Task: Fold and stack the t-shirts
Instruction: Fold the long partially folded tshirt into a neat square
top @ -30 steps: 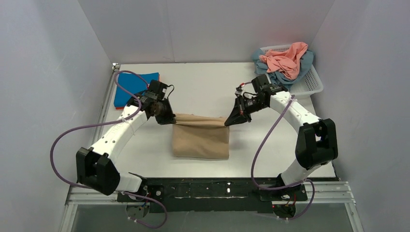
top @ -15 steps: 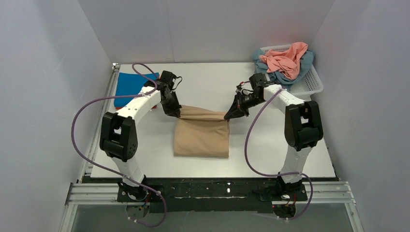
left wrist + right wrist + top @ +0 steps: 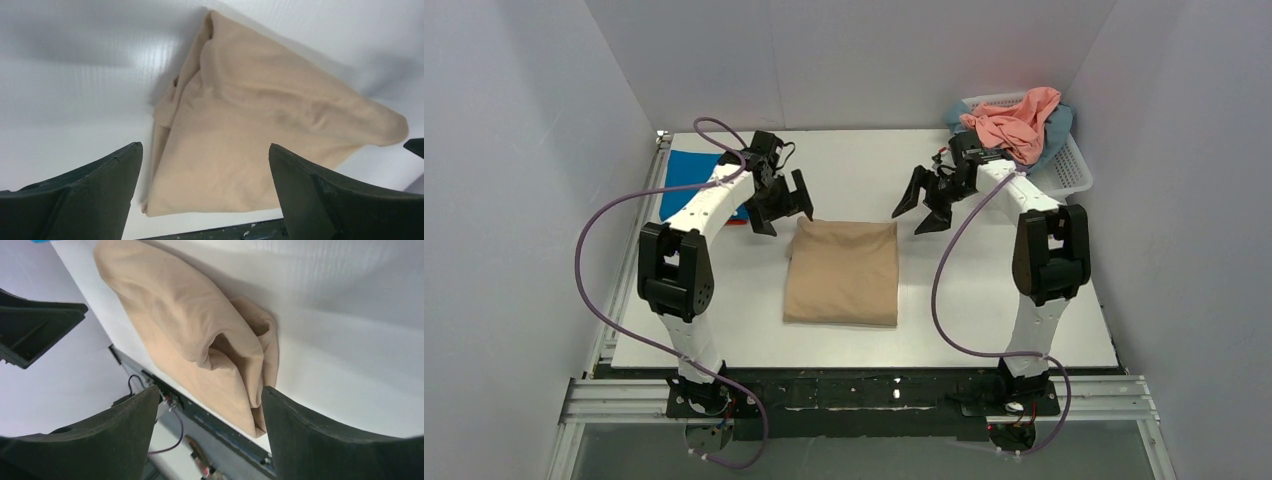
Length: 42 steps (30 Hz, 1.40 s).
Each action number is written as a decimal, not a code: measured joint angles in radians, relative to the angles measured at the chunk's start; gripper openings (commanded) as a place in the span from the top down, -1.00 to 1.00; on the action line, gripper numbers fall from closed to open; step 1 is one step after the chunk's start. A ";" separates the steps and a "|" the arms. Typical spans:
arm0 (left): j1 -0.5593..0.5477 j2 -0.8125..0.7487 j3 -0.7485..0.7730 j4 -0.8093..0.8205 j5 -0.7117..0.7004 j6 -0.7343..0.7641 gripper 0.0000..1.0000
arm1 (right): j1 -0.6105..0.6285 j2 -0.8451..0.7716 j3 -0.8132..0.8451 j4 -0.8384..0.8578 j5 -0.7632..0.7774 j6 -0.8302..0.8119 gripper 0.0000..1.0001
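Both hands — now off tan t-shirt

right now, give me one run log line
tan t-shirt: folded | left gripper: open | right gripper: open | blue t-shirt: far left | pink t-shirt: in basket

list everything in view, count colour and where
tan shirt: 1, tan, folded, table centre
blue shirt: 1, blue, flat, far left corner
pink shirt: 1, salmon, crumpled on top in the basket
teal shirt: 1, dusty teal, under the pink one
basket: 1, white, far right corner
table: 1, white
left hand: 1, black, open, by the tan shirt's far left corner
right hand: 1, black, open, by its far right corner
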<state>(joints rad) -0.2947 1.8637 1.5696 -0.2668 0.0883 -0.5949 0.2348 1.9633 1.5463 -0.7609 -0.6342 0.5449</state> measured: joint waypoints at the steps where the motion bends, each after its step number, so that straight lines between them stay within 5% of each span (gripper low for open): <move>1: 0.000 -0.004 0.000 -0.002 0.021 0.001 -0.96 | 0.001 -0.023 -0.005 0.002 0.027 0.000 -0.68; 9: 0.000 -0.002 -0.009 0.082 0.225 -0.019 -0.96 | 0.104 -0.179 -0.096 0.162 -0.053 0.021 -0.71; 21: 0.001 0.309 0.115 0.111 0.268 -0.063 -0.97 | 0.103 0.238 0.024 0.330 -0.082 0.171 -0.75; 32: 0.008 0.283 0.090 0.111 0.253 -0.060 -0.96 | 0.100 0.236 0.065 0.274 -0.030 0.171 -0.79; 37: 0.007 0.197 0.074 0.079 0.219 -0.025 -0.96 | 0.097 0.066 0.080 0.167 0.187 0.081 -0.81; 42: 0.010 -0.119 -0.095 0.088 0.154 0.005 -0.96 | 0.087 -0.378 -0.093 0.217 0.402 0.040 -0.82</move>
<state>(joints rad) -0.2852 1.7451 1.4742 -0.1791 0.2420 -0.5896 0.3214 1.5848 1.4528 -0.5438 -0.2321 0.5846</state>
